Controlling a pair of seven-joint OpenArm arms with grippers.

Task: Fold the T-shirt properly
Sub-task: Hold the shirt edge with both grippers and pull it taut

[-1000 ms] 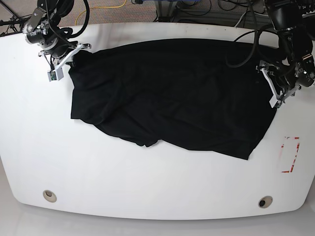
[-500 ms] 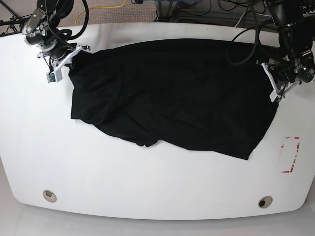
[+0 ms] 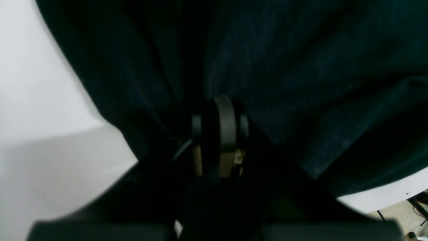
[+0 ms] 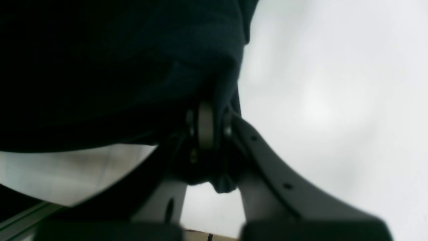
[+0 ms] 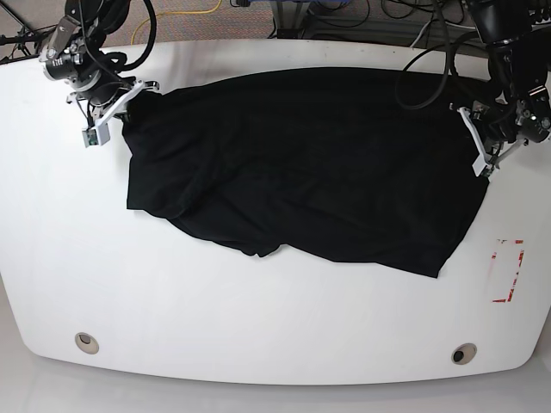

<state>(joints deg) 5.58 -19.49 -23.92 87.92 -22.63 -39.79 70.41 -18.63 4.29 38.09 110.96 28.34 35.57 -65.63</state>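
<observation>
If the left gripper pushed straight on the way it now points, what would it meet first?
More of the T-shirt: the left gripper is already closed on its edge, and black cloth fills the view directly ahead. The white table beneath probably comes next, though depth is unclear.

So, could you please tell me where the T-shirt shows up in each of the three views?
Base: the T-shirt lies spread across the middle of the white table.
Left wrist: black cloth fills the top and right, at the left gripper.
Right wrist: cloth fills the upper left, at the right gripper.
Shared landmark: the white table.
</observation>
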